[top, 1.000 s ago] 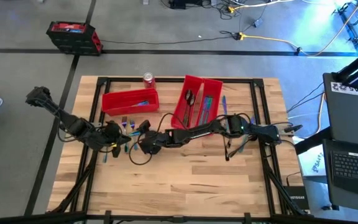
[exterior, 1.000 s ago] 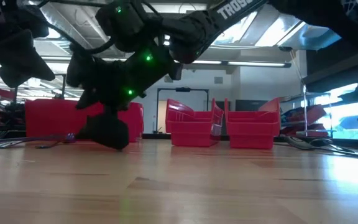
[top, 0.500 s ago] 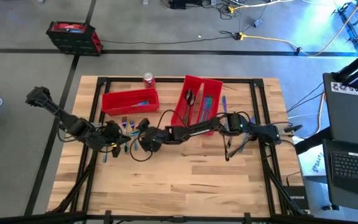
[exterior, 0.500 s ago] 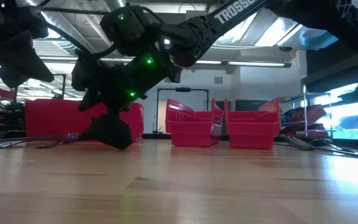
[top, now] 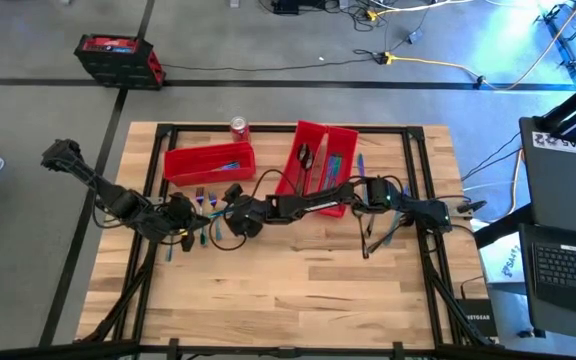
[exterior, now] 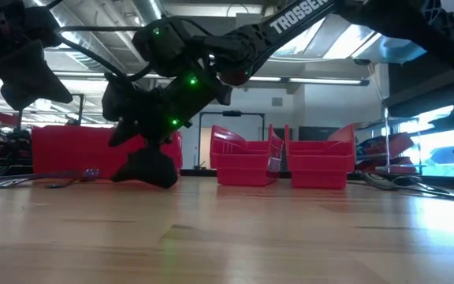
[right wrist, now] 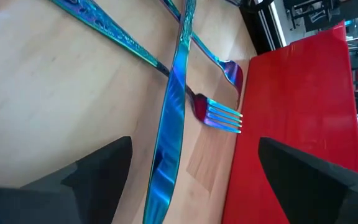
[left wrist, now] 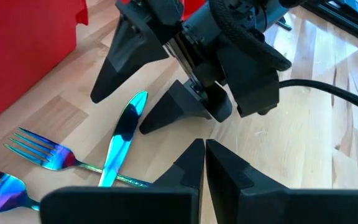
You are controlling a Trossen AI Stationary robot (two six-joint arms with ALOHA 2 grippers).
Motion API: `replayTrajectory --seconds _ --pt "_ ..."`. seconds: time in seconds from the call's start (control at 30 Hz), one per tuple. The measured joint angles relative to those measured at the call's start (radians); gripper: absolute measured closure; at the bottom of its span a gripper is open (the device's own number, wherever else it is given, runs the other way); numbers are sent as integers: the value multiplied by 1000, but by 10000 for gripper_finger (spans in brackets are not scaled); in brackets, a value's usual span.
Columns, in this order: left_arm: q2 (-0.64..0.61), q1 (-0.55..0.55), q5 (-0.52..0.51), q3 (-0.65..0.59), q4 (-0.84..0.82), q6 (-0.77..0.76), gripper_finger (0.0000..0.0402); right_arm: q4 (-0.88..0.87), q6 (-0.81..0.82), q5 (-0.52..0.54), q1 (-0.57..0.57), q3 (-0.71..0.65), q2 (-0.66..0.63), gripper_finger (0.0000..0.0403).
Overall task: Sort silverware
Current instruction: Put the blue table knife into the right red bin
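— Pincer status, right arm? 
— Right pincer (top: 230, 200) left of centre in the high view; fingers spread apart over a knife (right wrist: 168, 124); nothing held.
— Left pincer (top: 194, 226)? 
— Fingers together, empty; knife and forks (left wrist: 42, 152) on the surface (top: 298, 280) beside it.

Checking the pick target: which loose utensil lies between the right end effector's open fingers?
The knife, the long flat blade lying across a fork handle, sits between the right end effector fingers; the forks lie farther out by the red bin.
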Motion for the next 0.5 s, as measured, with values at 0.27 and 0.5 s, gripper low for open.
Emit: replayTrajectory --seconds 0.27,0.5 --pt "0 0 0 0 -1 2 400 -34 -8 -28 -22 -1 0 68" --pt "0 0 -3 0 -2 3 400 -37 -20 -37 -37 -2 0 84"
